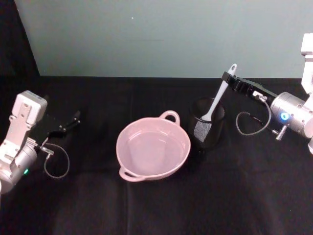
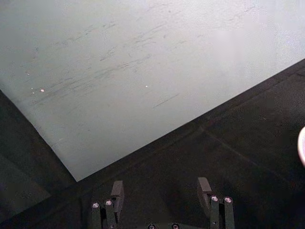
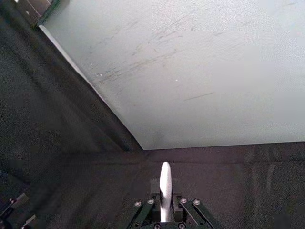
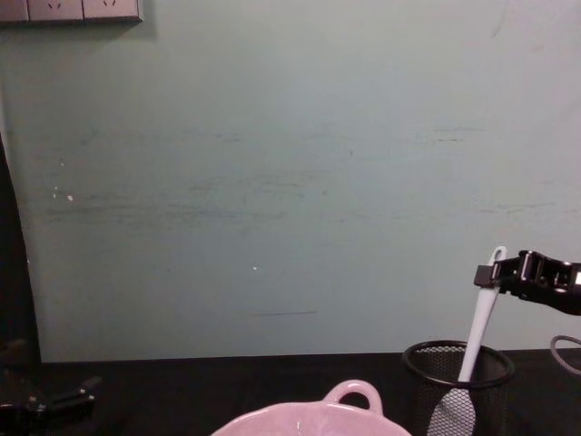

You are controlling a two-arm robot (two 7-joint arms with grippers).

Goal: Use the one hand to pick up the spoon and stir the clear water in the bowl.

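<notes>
surface: desk (image 1: 146,210) under a matte black cloth that runs back to the wall.
room: pale grey-green wall (image 1: 161,34), scuffed with fine scratches; white sockets (image 4: 68,9) sit high on it, above the desk's left side.
writing: small white label (image 1: 256,93) on the right gripper (image 1: 228,76), too small to read.
utensil: white spoon (image 1: 218,98) stands tilted in the black mesh cup (image 1: 208,129), right of the desk's middle, blade down and holed end up.
right arm: fingers pinching the spoon's handle just below the hole, above the cup.
vessel: pink bowl (image 1: 119,149) mid-desk, just beside the cup on its left, holding clear water (image 1: 154,152).
left arm: left gripper (image 1: 73,120) parked near the desk's left edge, fingers (image 2: 116,191) spread apart.
in the way: the cup's mesh wall rings the blade; a dark cable (image 1: 247,128) loops beside the right wrist.
</notes>
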